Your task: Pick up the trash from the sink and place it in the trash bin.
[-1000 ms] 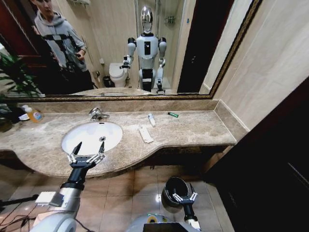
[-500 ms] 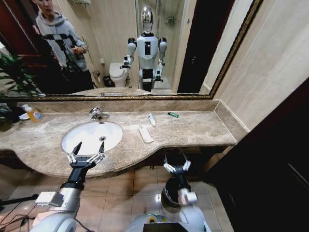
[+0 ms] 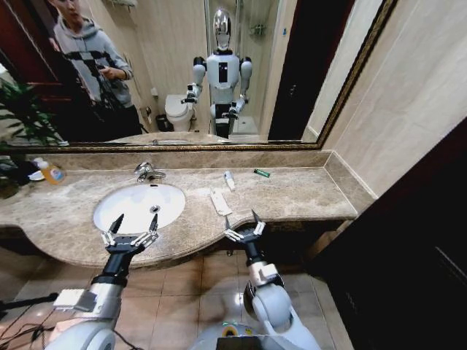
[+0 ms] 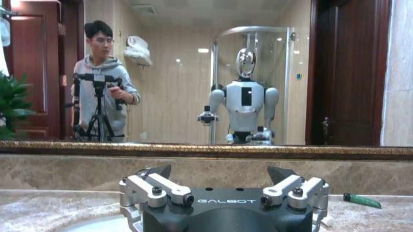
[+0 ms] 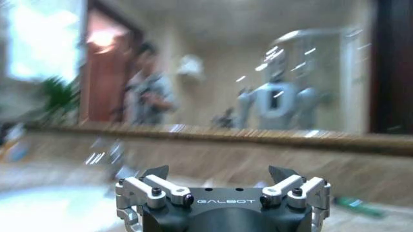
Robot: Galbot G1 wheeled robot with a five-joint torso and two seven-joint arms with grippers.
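The white oval sink [image 3: 128,210] is set in the beige marble counter. To its right on the counter lie a flat white packet [image 3: 220,203], a small white tube [image 3: 229,180] and a thin dark green stick [image 3: 261,173]. My left gripper [image 3: 131,230] hangs open over the sink's front rim, holding nothing. At the counter's front edge, just below the packet, my right gripper [image 3: 242,224] is open and holds nothing. In the left wrist view the left gripper [image 4: 221,173] faces the mirror, with the green stick [image 4: 361,200] off to one side. The right wrist view shows the open right gripper [image 5: 220,172]. My right arm hides the trash bin.
A chrome faucet [image 3: 148,172] stands behind the sink. An orange bottle [image 3: 51,173] and a green plant [image 3: 18,117] are at the counter's far left. A wide mirror [image 3: 219,73] backs the counter. A dark panel [image 3: 408,255] closes off the right side; tiled floor lies below.
My right arm has risen from over the bin on the floor to the counter's front edge, its gripper still open. The left arm has not moved.
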